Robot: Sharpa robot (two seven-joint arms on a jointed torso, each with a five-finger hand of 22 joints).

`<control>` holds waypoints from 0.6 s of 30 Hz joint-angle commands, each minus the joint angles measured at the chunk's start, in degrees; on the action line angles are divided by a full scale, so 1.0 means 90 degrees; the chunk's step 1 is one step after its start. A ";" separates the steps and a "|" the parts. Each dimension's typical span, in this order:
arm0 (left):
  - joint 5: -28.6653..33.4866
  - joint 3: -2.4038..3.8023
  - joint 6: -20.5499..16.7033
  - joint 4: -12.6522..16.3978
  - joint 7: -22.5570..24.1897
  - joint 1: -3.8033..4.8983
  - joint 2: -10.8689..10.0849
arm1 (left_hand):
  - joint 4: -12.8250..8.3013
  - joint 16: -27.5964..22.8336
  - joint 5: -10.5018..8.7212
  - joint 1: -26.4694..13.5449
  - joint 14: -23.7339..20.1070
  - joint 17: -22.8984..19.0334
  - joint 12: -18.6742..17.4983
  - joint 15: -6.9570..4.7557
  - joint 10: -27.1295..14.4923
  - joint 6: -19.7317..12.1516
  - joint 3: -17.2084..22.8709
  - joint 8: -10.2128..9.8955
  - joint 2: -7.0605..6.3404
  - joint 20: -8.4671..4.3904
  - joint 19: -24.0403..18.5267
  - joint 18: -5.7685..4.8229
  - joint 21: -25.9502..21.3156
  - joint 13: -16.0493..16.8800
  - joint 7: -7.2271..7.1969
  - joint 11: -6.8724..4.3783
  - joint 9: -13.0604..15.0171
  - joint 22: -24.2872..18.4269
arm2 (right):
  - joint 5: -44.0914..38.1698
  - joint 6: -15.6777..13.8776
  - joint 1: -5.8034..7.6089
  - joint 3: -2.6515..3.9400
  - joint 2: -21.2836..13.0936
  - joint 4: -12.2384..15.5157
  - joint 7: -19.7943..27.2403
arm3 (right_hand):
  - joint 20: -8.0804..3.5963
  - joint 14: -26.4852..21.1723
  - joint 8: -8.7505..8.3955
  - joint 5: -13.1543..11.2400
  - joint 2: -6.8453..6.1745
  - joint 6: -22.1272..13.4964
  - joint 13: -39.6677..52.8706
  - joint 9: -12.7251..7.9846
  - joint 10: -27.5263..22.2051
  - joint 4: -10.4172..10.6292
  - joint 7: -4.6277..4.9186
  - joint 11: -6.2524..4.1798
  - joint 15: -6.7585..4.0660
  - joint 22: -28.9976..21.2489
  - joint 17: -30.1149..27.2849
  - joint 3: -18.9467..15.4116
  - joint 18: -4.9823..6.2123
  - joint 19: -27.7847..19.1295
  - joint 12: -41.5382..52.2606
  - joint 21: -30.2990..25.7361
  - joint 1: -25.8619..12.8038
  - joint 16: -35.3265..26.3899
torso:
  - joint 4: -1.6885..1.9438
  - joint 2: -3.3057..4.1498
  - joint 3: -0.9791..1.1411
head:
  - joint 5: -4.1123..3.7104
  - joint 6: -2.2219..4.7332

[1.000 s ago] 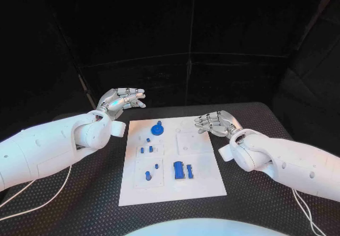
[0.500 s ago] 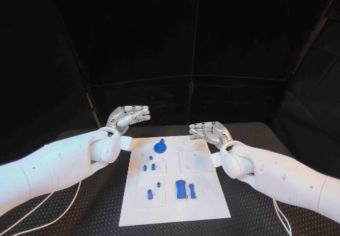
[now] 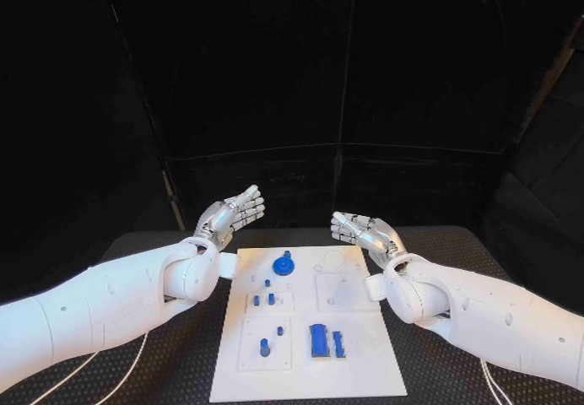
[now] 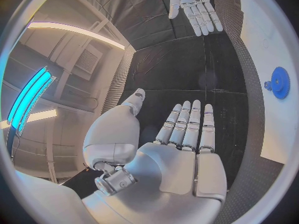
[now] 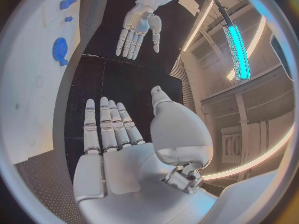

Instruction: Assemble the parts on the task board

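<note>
both hands hover empty above the task board (image 3: 365, 380) — left hand (image 3: 230, 216) and right hand (image 3: 364, 231) with fingers straight and apart.

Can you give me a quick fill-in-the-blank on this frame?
1. The left hand holds ____.
2. The round gear on the board is coloured ____.
3. Both hands, the right hand included, are at the board's ____ end from the robot.

Missing words: nothing; blue; far
</note>
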 commanded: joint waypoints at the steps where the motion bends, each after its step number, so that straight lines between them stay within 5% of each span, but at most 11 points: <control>1: -0.0188 0.0089 -0.1058 0.0418 0.0060 -0.0079 -0.0120 | -0.0001 -0.0255 -0.0507 -0.1496 -0.1111 -0.0062 -0.0602 -0.0468 -0.1173 -0.1102 -0.0367 -0.0145 0.0048 -0.0322 -0.0809 -0.0263 -0.0214 -0.0044 -0.0237 -0.0618 -0.0047 -0.0329 | 0.0820 -0.1052 0.0169 -0.0114 -0.0167 0.0427 0.0416 | -0.0257 -0.1383 -0.0066 -0.0606 -0.0012 -0.1177 -0.0046 -0.0487 -0.1322 -0.0254 -0.0225 -0.0353 -0.0073 -0.0352 -0.0617 -0.0011 -0.0283 -0.1042 -0.0107 -0.0386 -0.1871 -0.0108 | 0.0034 -0.0002 0.0013 | 0.0016 0.0029; 2: -0.0217 0.0132 -0.1263 0.0589 0.0064 -0.0120 -0.0177 | -0.0001 -0.0282 -0.0507 -0.1621 -0.1204 -0.0062 -0.0602 -0.0468 -0.1269 -0.1194 -0.0399 -0.0145 0.0048 -0.0349 -0.0876 -0.0265 -0.0231 -0.0044 -0.0257 -0.0618 -0.0047 -0.0357 | 0.0945 -0.1214 0.0228 -0.0171 -0.0230 0.0574 0.0469 | -0.0280 -0.1503 -0.0066 -0.0606 -0.0012 -0.1281 -0.0046 -0.0487 -0.1437 -0.0275 -0.0245 -0.0353 -0.0073 -0.0352 -0.0617 -0.0011 -0.0311 -0.1133 -0.0107 -0.0421 -0.2034 -0.0108 | 0.0034 -0.0002 0.0013 | 0.0016 0.0029; 3: -0.0259 0.0193 -0.1555 0.0831 0.0071 -0.0177 -0.0259 | -0.0001 -0.0304 -0.0507 -0.1783 -0.1324 -0.0062 -0.0602 -0.0468 -0.1397 -0.1315 -0.0438 -0.0145 0.0048 -0.0385 -0.0962 -0.0266 -0.0683 -0.0044 -0.0283 -0.0618 -0.0047 -0.0392 | 0.1111 -0.1429 0.0308 -0.0247 -0.0314 0.0770 0.0538 | -0.0307 -0.1654 -0.0066 -0.0606 -0.0012 -0.1407 -0.0046 -0.0487 -0.1582 -0.0297 -0.0709 -0.0353 -0.0073 -0.0352 -0.0617 -0.0011 -0.0310 -0.1246 -0.0107 -0.0463 -0.2237 -0.0108 | 0.0034 -0.0002 0.0013 | 0.0016 0.0029; 4: -0.0285 0.0231 -0.1736 0.0982 0.0075 -0.0213 -0.0310 | -0.0001 -0.0330 -0.0507 -0.1897 -0.1409 -0.0062 -0.0602 -0.0468 -0.1486 -0.1398 -0.0467 -0.0145 0.0048 -0.0409 -0.1025 -0.0266 -0.0683 -0.0044 -0.0742 -0.0618 -0.0047 -0.0417 | 0.1210 -0.1558 0.0355 -0.0293 -0.0364 0.0887 0.0580 | -0.0328 -0.1759 -0.0066 -0.0606 -0.0012 -0.1496 -0.0046 -0.0487 -0.1682 -0.0316 -0.0709 -0.0353 -0.0073 -0.0352 -0.0617 -0.0011 -0.0310 -0.1325 -0.0107 -0.0491 -0.2379 -0.0108 | 0.0034 -0.0002 0.0013 | 0.0016 0.0029; 6: -0.0321 0.0283 -0.1987 0.1191 0.0081 -0.0262 -0.0380 | -0.0001 -0.0351 -0.0507 -0.2053 -0.1526 -0.0062 -0.0602 -0.0468 -0.1606 -0.1511 -0.0508 -0.0145 0.0048 -0.0442 -0.1107 -0.0308 -0.0683 -0.0044 -0.0742 -0.0618 -0.0047 -0.0451 | 0.1343 -0.1729 0.0418 -0.0354 -0.0431 0.1043 0.0635 | -0.0356 -0.1898 -0.0066 -0.0606 -0.0012 -0.1612 -0.0046 -0.0487 -0.1814 -0.0342 -0.0709 -0.0353 -0.0073 -0.0352 -0.0617 -0.0011 -0.0316 -0.1427 -0.0107 -0.0531 -0.2565 -0.0108 | 0.0034 -0.0002 0.0013 | 0.0016 0.0029; 7: -0.0342 0.0313 -0.2133 0.1312 0.0084 -0.0291 -0.0421 | -0.0001 -0.0812 -0.0507 -0.2168 -0.1610 -0.0062 -0.0602 -0.0468 -0.1701 -0.1596 -0.0534 -0.0145 0.0048 -0.0468 -0.1172 -0.0335 -0.0683 -0.0044 -0.0742 -0.0618 -0.0047 -0.0476 | 0.1415 -0.1823 0.0452 -0.0387 -0.0468 0.1128 0.0665 | -0.0814 -0.1999 -0.0066 -0.0606 -0.0012 -0.1696 -0.0046 -0.0487 -0.1913 -0.0788 -0.0709 -0.0353 -0.0073 -0.0352 -0.0617 -0.0011 -0.0378 -0.1505 -0.0107 -0.0559 -0.2703 -0.0108 | 0.0034 -0.0002 0.0013 | 0.0016 0.0029; 8: -0.0361 0.0341 -0.2268 0.1424 0.0088 -0.0318 -0.0459 | -0.0001 -0.0812 -0.0507 -0.2266 -0.1682 -0.0062 -0.0602 -0.0468 -0.1776 -0.1670 -0.0557 -0.0145 0.0048 -0.0487 -0.1224 -0.0781 -0.0683 -0.0044 -0.0742 -0.0618 -0.0047 -0.0497 | 0.1479 -0.1906 0.0482 -0.0416 -0.0500 0.1203 0.0692 | -0.0814 -0.2090 -0.0066 -0.0606 -0.0012 -0.1775 -0.0046 -0.0487 -0.2001 -0.0788 -0.0709 -0.0353 -0.0073 -0.0352 -0.0617 -0.0011 -0.0380 -0.1572 -0.0107 -0.0587 -0.2826 -0.0108 | 0.0034 -0.0002 0.0013 | 0.0016 0.0029; 11: -0.0414 0.0418 -0.2637 0.1732 0.0096 -0.0390 -0.0562 | -0.0001 -0.0812 -0.0507 -0.2581 -0.1917 -0.0062 -0.0602 -0.0468 -0.2021 -0.1902 -0.0639 -0.0145 0.0048 -0.0557 -0.1393 -0.0781 -0.0683 -0.0044 -0.0742 -0.0618 -0.0047 -0.0566 | 0.1624 -0.2094 0.0552 -0.0483 -0.0574 0.1375 0.0753 | -0.0814 -0.2394 -0.0066 -0.0606 -0.0012 -0.2036 -0.0046 -0.0487 -0.2291 -0.0788 -0.0709 -0.0353 -0.0073 -0.0352 -0.0617 -0.0011 -0.0380 -0.1796 -0.0107 -0.0672 -0.3239 -0.0108 | 0.0034 -0.0002 0.0013 | 0.0016 0.0029; 12: -0.0425 0.0435 -0.2719 0.1799 0.0098 -0.0406 -0.0585 | -0.0001 -0.0812 -0.0507 -0.2663 -0.1976 -0.0062 -0.0602 -0.0468 -0.2089 -0.1965 -0.0648 -0.0145 0.0048 -0.1010 -0.1438 -0.0781 -0.0683 -0.0044 -0.0742 -0.0618 -0.0047 -0.1029 | 0.1645 -0.2120 0.0561 -0.0492 -0.0584 0.1399 0.0762 | -0.0814 -0.2475 -0.0066 -0.0606 -0.0012 -0.2104 -0.0046 -0.0487 -0.2368 -0.0788 -0.0709 -0.0353 -0.0073 -0.0352 -0.0617 -0.0011 -0.0826 -0.1860 -0.0107 -0.0695 -0.3347 -0.0108 | 0.0034 -0.0002 0.0013 | 0.0016 0.0029; 18: -0.0453 0.0476 -0.2912 0.1960 0.0103 -0.0445 -0.0639 | -0.0001 -0.0812 -0.0507 -0.3082 -0.2289 -0.0062 -0.0602 -0.0468 -0.2416 -0.2270 -0.1157 -0.0145 0.0048 -0.1010 -0.1677 -0.0781 -0.0683 -0.0044 -0.0742 -0.0618 -0.0047 -0.1029 | 0.1655 -0.2133 0.0566 -0.0497 -0.0589 0.1411 0.0766 | -0.0814 -0.2858 -0.0066 -0.0606 -0.0012 -0.2430 -0.0046 -0.0487 -0.2734 -0.0788 -0.0709 -0.0353 -0.0073 -0.0352 -0.0617 -0.0011 -0.0826 -0.2147 -0.0107 -0.1224 -0.3864 -0.0108 | 0.0034 -0.0002 0.0013 | 0.0016 0.0029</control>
